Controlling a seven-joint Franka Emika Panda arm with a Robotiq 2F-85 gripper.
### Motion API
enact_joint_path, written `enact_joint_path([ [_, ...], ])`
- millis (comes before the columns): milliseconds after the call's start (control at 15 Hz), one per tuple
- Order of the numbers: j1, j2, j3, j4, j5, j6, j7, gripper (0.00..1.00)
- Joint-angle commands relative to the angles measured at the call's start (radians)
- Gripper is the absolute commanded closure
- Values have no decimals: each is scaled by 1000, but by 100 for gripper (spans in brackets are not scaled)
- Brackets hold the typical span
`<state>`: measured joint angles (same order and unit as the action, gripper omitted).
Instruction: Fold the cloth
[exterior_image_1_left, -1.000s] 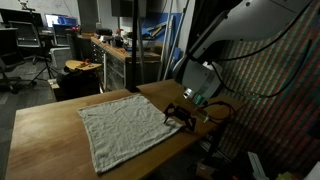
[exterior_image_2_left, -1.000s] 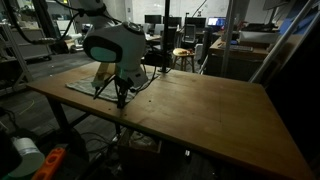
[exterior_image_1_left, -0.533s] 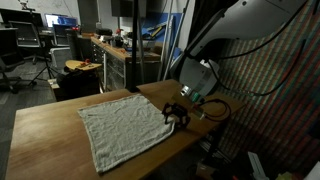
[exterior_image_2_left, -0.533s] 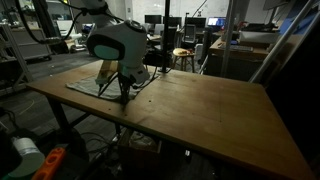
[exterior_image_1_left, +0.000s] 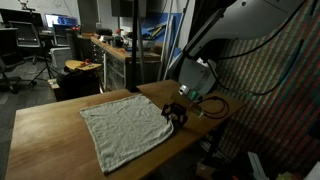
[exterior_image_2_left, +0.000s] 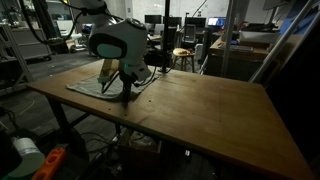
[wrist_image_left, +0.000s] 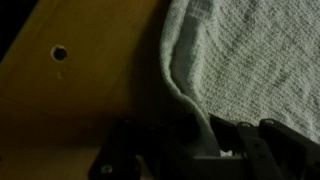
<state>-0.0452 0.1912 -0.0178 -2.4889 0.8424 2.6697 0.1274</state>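
A pale grey-white cloth (exterior_image_1_left: 125, 128) lies spread flat on the wooden table (exterior_image_1_left: 40, 135); it shows near the middle of the visible table in exterior view 1 and at the table's left part in exterior view 2. My gripper (exterior_image_1_left: 177, 115) stands at the cloth's corner near the table edge, fingers pointing down, also seen as the gripper (exterior_image_2_left: 125, 97). In the wrist view the cloth (wrist_image_left: 250, 60) has a raised ridge along its edge that runs down into the gripper (wrist_image_left: 200, 150), whose jaws are shut on that pinched edge. The dark fingers (wrist_image_left: 262, 145) hide the pinched part.
A small hole (wrist_image_left: 60, 52) marks the bare wood beside the cloth's edge. The table edge (exterior_image_1_left: 195, 135) runs close under the gripper. A cable loop (exterior_image_1_left: 215, 108) hangs by the arm. Benches, a stool (exterior_image_2_left: 182, 58) and monitors stand in the background.
The jaws went from wide open to shut on the cloth's corner edge. The corner has bunched slightly toward the gripper; the arm has barely moved.
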Motion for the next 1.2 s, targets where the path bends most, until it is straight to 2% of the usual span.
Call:
enact_joint_path([
  [0,60,-8,-30,-6,-234,37,203,99],
  [133,129,-19,-94,-5,-420,10,366,100],
  [267,165,-43,-136,12,-597,-36,513,100],
  [400,160,-64,-137,32,-767,-83,647,100],
  [533,149,-88,-126,62,-864,-145,724,100],
  [600,137,-102,-111,80,-873,-182,735,100],
  [733,117,-138,-77,109,-813,-234,703,100],
  [1133,98,-205,-43,179,-844,-309,744,100],
])
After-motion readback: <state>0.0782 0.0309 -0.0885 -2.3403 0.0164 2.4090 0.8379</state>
